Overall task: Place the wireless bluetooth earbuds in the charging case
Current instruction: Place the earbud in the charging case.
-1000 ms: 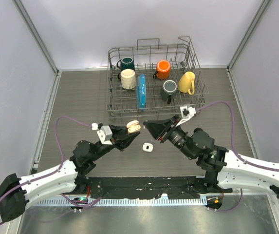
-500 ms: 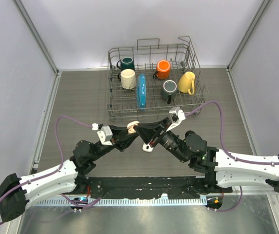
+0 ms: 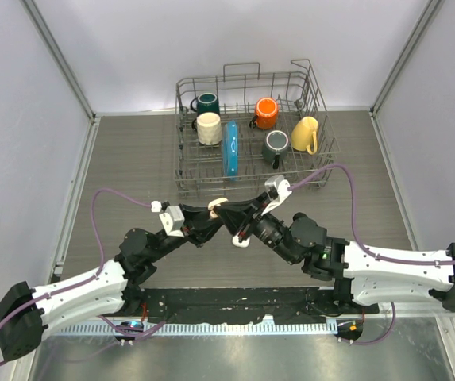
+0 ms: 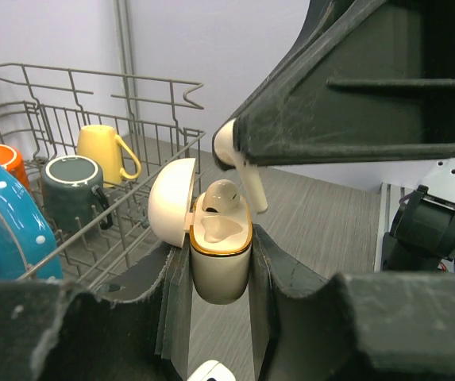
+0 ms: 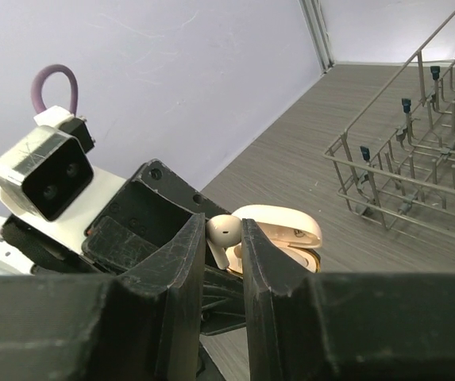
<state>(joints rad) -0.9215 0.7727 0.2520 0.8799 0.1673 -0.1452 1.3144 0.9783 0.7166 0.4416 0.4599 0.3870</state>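
Note:
My left gripper (image 4: 217,258) is shut on the cream charging case (image 4: 219,270), held upright above the table with its lid (image 4: 170,198) swung open to the left. One earbud (image 4: 221,195) sits in a socket of the case. My right gripper (image 5: 223,238) is shut on another earbud (image 5: 225,227), a white bud with its stem pointing down, right over the case's open top (image 5: 291,238). From above, the two grippers meet at the case (image 3: 218,205), left gripper (image 3: 214,214) against right gripper (image 3: 232,217).
A small white case (image 3: 240,240) lies on the table just below the meeting grippers. A wire dish rack (image 3: 314,163) stands behind, holding several mugs and a blue plate (image 3: 230,148). The table is walled on both sides.
My right arm has moved left with the earbud, from apart from the case to directly over its open top. The left arm has kept the case still.

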